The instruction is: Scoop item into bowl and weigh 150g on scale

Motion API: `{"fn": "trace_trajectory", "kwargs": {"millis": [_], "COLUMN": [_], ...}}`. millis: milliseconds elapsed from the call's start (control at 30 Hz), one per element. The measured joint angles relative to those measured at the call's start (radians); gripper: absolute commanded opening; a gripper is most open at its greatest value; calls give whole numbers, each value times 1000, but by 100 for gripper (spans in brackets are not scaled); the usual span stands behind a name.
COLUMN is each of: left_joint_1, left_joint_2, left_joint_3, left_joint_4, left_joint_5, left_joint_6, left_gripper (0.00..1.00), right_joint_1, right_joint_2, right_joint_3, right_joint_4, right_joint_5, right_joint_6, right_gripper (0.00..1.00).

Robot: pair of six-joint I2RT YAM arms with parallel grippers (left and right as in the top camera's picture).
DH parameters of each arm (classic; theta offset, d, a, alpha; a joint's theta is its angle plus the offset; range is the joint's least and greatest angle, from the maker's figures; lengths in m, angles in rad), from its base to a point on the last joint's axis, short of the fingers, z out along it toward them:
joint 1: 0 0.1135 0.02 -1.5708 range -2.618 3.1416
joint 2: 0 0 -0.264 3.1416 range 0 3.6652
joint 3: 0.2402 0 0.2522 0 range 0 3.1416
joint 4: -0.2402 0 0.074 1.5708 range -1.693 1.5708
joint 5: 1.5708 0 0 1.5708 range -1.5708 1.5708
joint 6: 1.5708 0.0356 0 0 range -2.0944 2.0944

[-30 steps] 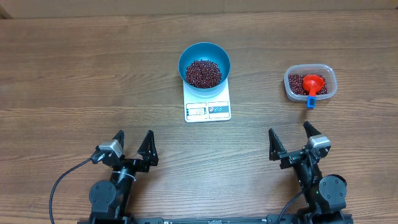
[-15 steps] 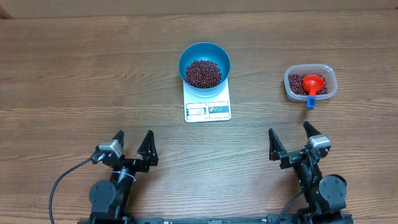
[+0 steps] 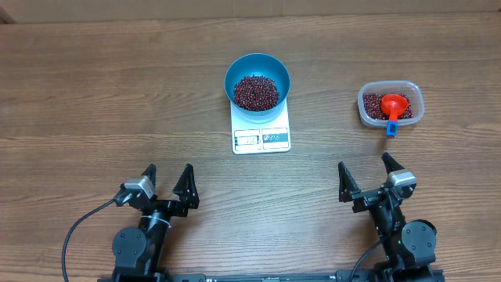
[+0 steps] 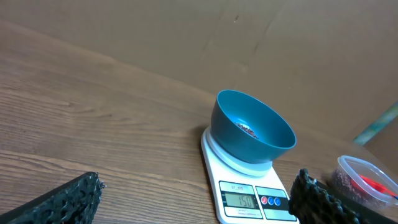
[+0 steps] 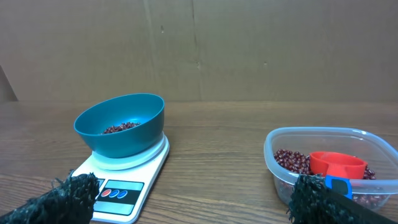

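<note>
2 claws, left gripper & right gripper, sit spread wide and empty at the near edge, prob. so nothing nudges the scale. Bowl sits on its platform w/ beans inside (readout uncovered). Scoop rests in tub, far right; weighing looks done.

On the scale the display seems to read 150; its smaller print is illegible.
</note>
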Motion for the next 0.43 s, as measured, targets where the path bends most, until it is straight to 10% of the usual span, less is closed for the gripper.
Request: {"fn": "trace_trajectory", "kwargs": {"millis": [433], "left_joint_1": [0], "left_joint_2": [0], "left_joint_3": [0], "left_joint_4": [0], "left_joint_5": [0], "left_joint_6": [3], "left_gripper": [100], "right_joint_1": [0], "right_joint_2": [0], "right_joint_3": [0], "right_joint_4": [0], "right_joint_5": [0], "right_joint_6": [0], "right_gripper": [100]}}
